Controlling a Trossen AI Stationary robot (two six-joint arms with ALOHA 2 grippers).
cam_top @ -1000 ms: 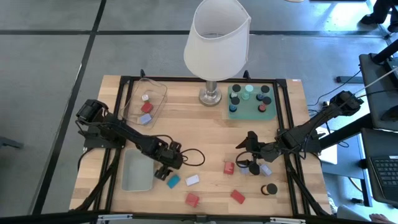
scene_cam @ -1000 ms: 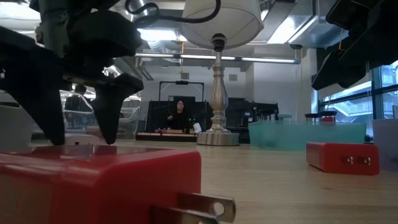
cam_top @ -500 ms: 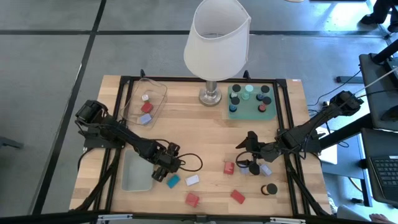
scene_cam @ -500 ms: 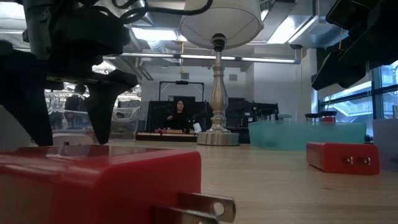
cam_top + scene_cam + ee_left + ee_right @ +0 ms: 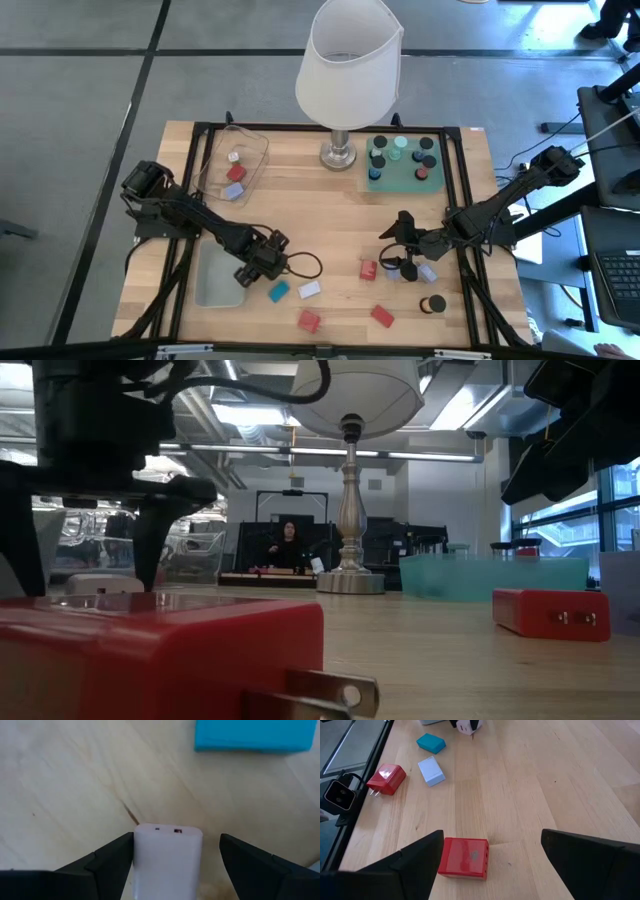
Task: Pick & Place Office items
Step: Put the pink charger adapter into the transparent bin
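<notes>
My left gripper (image 5: 256, 268) is open, low over the table beside the grey-blue bin (image 5: 218, 278). A white block (image 5: 167, 857) stands between its fingers; in the low view it is the white block (image 5: 100, 582) at table level. A teal block (image 5: 279, 291) and another white block (image 5: 309, 289) lie just beyond it. My right gripper (image 5: 404, 262) hangs open above the table, with a red block (image 5: 465, 857) lying on the wood below, near one finger. A lavender block (image 5: 427, 272) and a black cap (image 5: 432, 304) lie beside it. My left gripper comes at the white block from above, pointing down. One finger (image 5: 112, 862) lies against the block's side (image 5: 137, 865); the other finger (image 5: 250, 865) stands apart from it. The block rests on the table.
A clear tray (image 5: 247, 172) at the far left holds a few blocks. The green mat (image 5: 402, 177) with several caps lies at the far right, beside the lamp (image 5: 345, 70). Two red blocks (image 5: 309, 321) (image 5: 382, 316) lie near the near edge. Bare wood shows at the table's middle.
My left gripper has moved toward the table's left edge, closer to the bin, and its cable loop has followed. The white block has stayed between its fingers throughout.
</notes>
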